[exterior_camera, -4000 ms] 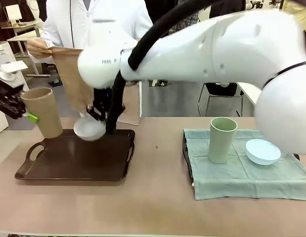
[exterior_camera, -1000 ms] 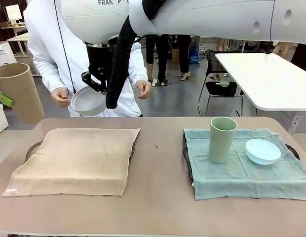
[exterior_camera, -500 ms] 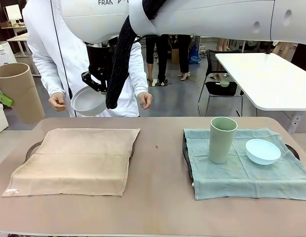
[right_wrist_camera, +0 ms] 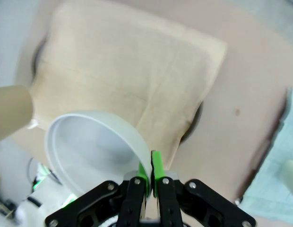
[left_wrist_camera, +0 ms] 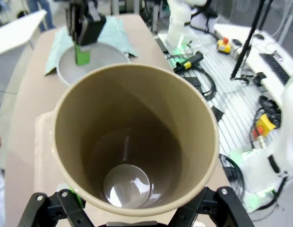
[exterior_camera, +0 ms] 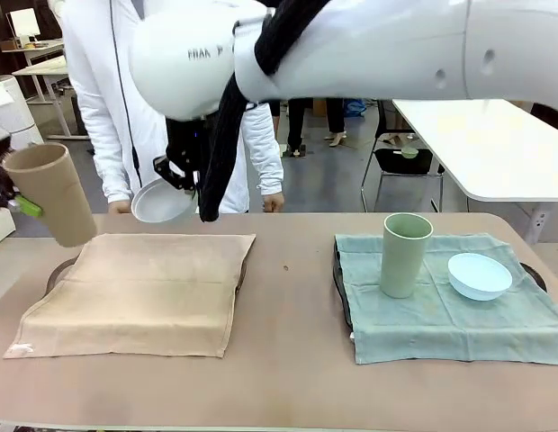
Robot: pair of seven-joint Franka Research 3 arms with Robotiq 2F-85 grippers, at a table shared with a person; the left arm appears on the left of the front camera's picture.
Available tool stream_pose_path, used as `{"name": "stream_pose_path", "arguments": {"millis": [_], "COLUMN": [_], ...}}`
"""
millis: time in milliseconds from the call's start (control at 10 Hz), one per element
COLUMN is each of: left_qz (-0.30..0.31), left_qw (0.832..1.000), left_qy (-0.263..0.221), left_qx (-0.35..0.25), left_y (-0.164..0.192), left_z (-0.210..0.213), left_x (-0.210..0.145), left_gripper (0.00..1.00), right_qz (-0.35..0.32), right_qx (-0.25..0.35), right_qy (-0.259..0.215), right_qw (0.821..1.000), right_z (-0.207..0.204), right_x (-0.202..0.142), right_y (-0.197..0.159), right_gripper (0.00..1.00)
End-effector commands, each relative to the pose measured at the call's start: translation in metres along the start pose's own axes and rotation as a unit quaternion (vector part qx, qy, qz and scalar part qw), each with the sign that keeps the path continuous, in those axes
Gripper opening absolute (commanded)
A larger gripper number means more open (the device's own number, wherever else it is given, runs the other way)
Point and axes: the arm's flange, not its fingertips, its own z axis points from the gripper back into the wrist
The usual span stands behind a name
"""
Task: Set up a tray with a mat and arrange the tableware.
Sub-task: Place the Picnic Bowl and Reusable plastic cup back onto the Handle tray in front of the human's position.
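My left gripper (exterior_camera: 11, 196) at the far left is shut on the tan tumbler (exterior_camera: 50, 193), which hangs tilted above the left end of the tan mat (exterior_camera: 135, 292). The mat covers a dark tray (exterior_camera: 57, 271). In the left wrist view I look down into the tumbler (left_wrist_camera: 134, 142). My right gripper (exterior_camera: 178, 173) is shut on the rim of the white bowl (exterior_camera: 160, 202), held tilted above the mat's far edge. The right wrist view shows the bowl (right_wrist_camera: 90, 151) pinched between the green pads of my right gripper (right_wrist_camera: 149, 175), over the mat (right_wrist_camera: 127, 85).
On the right a green mat (exterior_camera: 441, 301) lies on a second tray, carrying a pale green tumbler (exterior_camera: 404, 254) and a light blue bowl (exterior_camera: 480, 275). A person in a white coat (exterior_camera: 108, 99) stands at the far side behind the tan mat, hands near the table edge.
My right arm has come down with the white bowl toward the mat. The tan tumbler has moved right and lower and tilted. The person's hands have dropped behind the table edge.
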Motion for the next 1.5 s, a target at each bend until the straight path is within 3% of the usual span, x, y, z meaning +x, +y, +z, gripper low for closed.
{"name": "stream_pose_path", "arguments": {"millis": [0, 100, 200, 300, 400, 600, 1400], "left_qz": [-0.031, -0.028, -0.004, -0.015, -0.015, -0.009, -0.046], "left_qw": [0.999, 0.999, 0.999, 1.0, 1.0, 1.0, 0.999], "left_qy": [-0.023, -0.029, -0.036, -0.019, -0.019, -0.026, 0.024], "left_qx": [0.001, 0.01, 0.018, -0.006, -0.006, -0.002, 0.011], "left_y": [0.01, 0.016, 0.02, 0.011, 0.011, 0.016, 0.054], "left_z": [-0.02, -0.028, -0.024, -0.025, -0.025, -0.031, -0.082], "left_x": [-0.025, -0.038, -0.033, -0.035, -0.035, -0.044, -0.112], "left_gripper": [0.87, 0.87, 0.87, 0.87, 0.87, 0.87, 0.87], "right_qz": [0.022, 0.022, -0.024, 0.012, 0.012, -0.001, 0.05], "right_qx": [0.038, 0.037, -0.018, 0.022, 0.022, 0.039, 0.067], "right_qy": [0.001, 0.009, 0.025, 0.004, 0.004, 0.031, 0.039], "right_qw": [0.999, 0.999, 0.999, 1.0, 1.0, 0.999, 0.996], "right_z": [-0.032, -0.052, -0.054, -0.046, -0.046, -0.079, -0.165], "right_x": [-0.004, -0.004, -0.002, 0.003, 0.003, 0.012, 0.026], "right_y": [-0.007, -0.007, -0.013, -0.004, -0.004, -0.018, -0.031], "right_gripper": [0.05, 0.05, 0.05, 0.05, 0.05, 0.05, 0.05]}}
